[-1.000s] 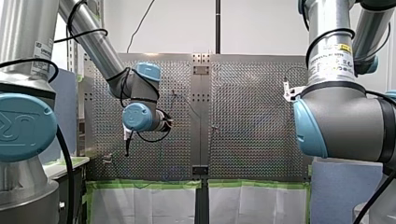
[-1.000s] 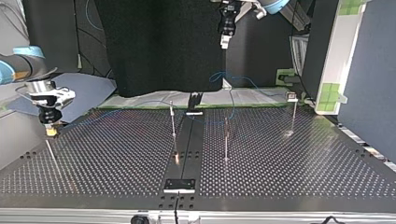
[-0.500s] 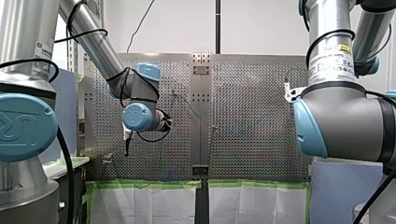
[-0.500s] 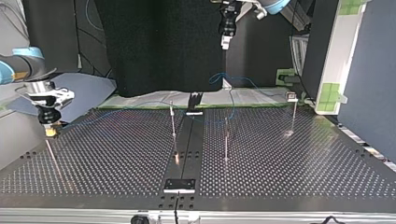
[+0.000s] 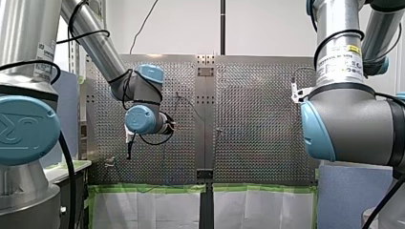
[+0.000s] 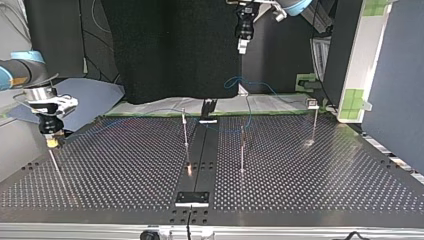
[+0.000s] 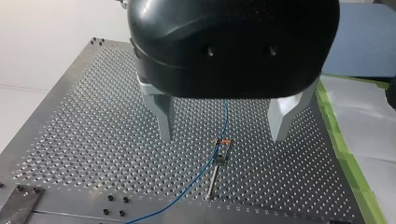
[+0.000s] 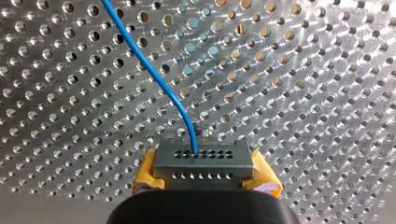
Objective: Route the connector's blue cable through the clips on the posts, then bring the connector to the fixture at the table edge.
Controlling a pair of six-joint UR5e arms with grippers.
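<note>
In the right wrist view my right gripper [image 8: 203, 175] is shut on the grey connector [image 8: 203, 161], with a yellow pad at each side. The blue cable [image 8: 149, 70] leaves the connector's top and curves away over the perforated plate. In the top view my right gripper [image 6: 51, 141] hangs low at the plate's left edge. My left gripper [image 6: 242, 45] is high above the far side. Its metal fingers [image 7: 163, 116] stand open and empty in the left wrist view, above a post's clip [image 7: 221, 151] beside which the blue cable [image 7: 225, 116] runs.
Thin posts [image 6: 185, 131] [image 6: 242, 150] [image 6: 314, 120] stand on the plate. A dark strip runs down the middle to a black block with a white plate [image 6: 192, 198] at the near edge. Green tape [image 7: 343, 149] borders the plate.
My right gripper, still holding the connector, has drifted slightly towards the top view's left. My left arm has hardly moved.
</note>
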